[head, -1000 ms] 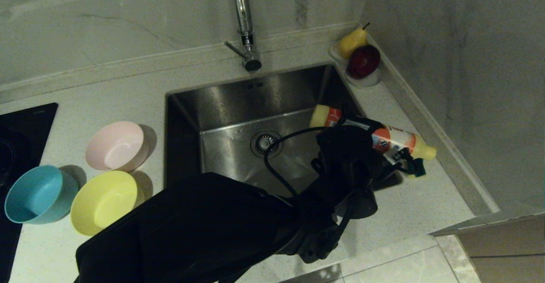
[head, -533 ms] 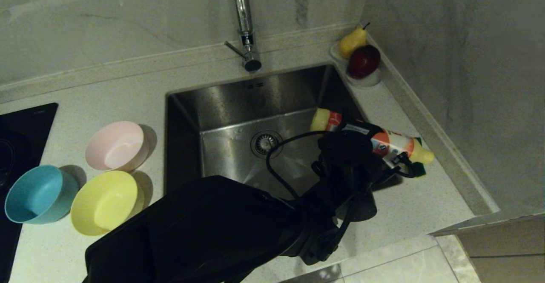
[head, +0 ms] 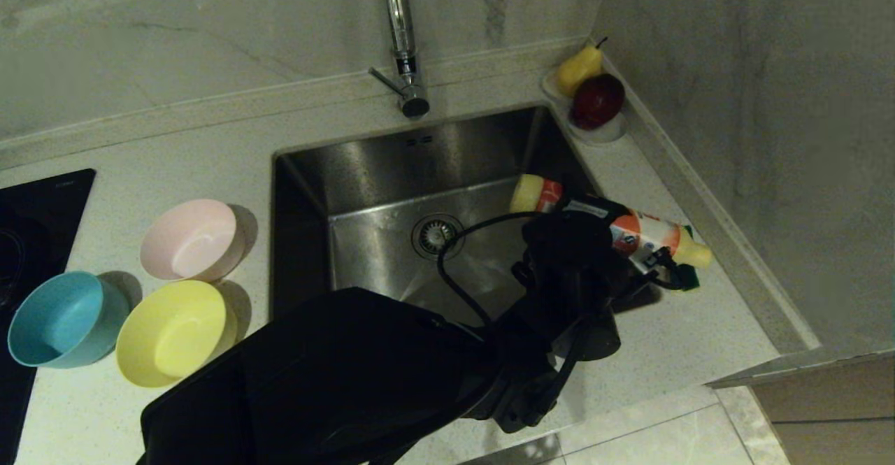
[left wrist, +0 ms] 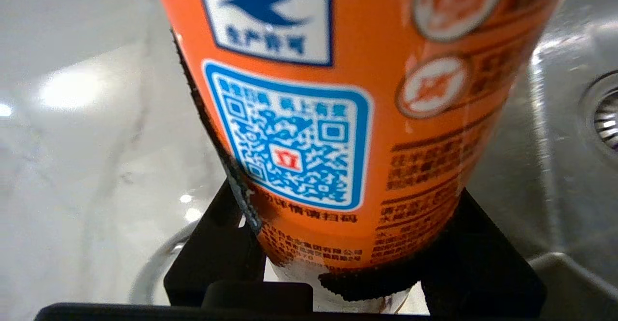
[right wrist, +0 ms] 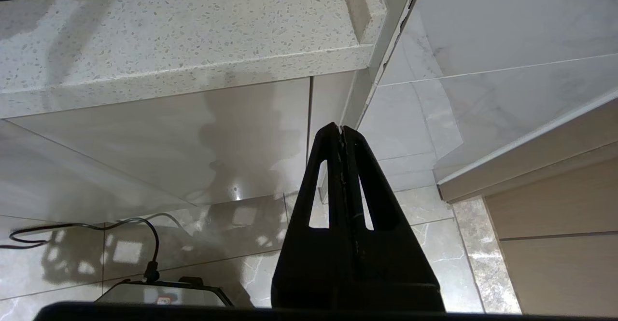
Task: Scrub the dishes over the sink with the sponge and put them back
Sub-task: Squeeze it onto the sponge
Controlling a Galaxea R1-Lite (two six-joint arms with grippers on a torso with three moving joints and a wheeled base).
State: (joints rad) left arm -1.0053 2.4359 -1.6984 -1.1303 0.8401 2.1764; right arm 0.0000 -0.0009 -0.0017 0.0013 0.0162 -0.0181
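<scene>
So, sink [head: 391,171] as landmark: sponge [head: 691,277] lies on the counter [head: 671,339] just off the sink's right rim, green face showing, partly under the tip of a detergent bottle [head: 647,234]. My left hand [left wrist: 338,263] is pinching that orange-label bottle, fingers on both sides, bottle tilted across the sink's right edge w/ its cap end toward the sponge. Pink bowl [head: 190,238], teal bowl [head: 64,318] & yellow bowl [head: 171,331] sit clustered on the counter left of the sink, upright. My right hand [right wrist: 342,130] hangs in front of the counter edge, higher than the counter top, fingers pressed together, nothing in it.
</scene>
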